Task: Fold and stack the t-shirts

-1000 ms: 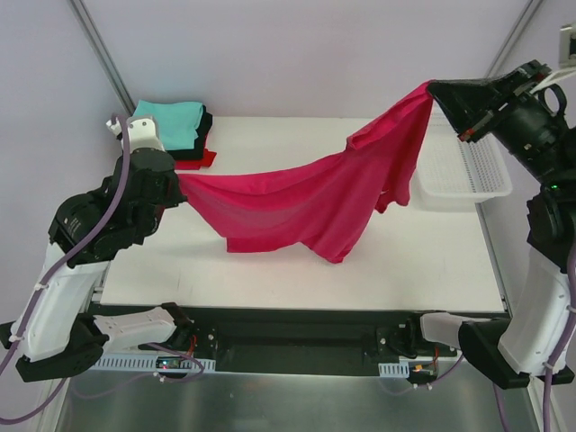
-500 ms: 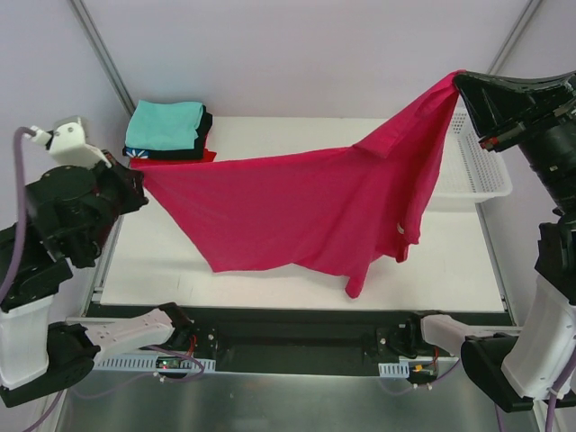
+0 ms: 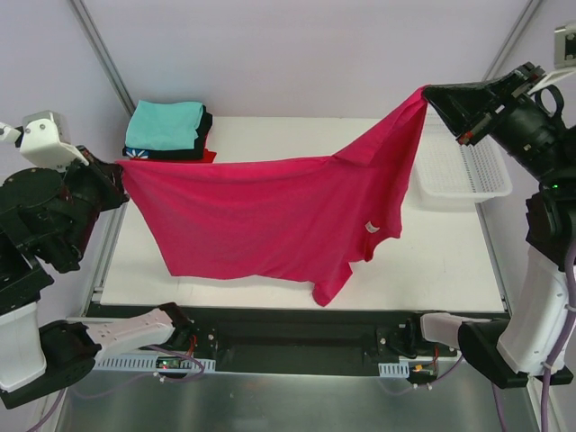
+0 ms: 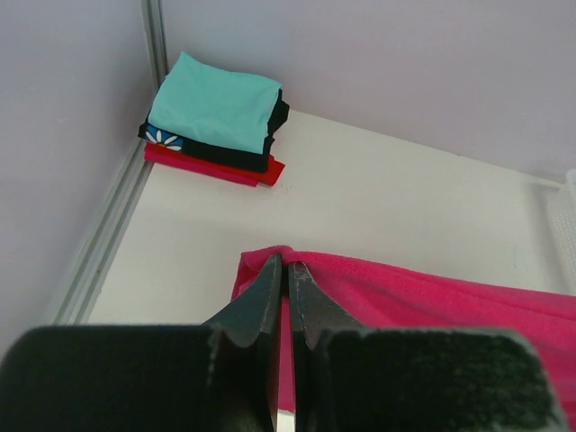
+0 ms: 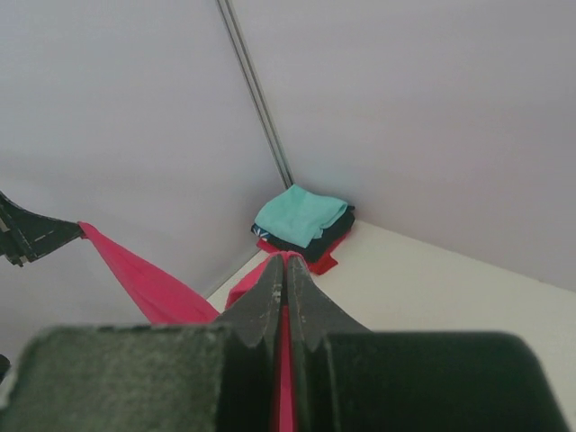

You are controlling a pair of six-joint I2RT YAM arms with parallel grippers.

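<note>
Tee [image 3: 270, 216] — aloft | left claw [image 3: 121, 169] pinches one corner; right claw [image 3: 427, 94] another

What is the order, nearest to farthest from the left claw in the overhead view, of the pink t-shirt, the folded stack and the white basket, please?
1. Pink t-shirt, clamped in the left claw at the left edge.
2. Folded stack, back-left corner.
3. White basket, far right.
</note>
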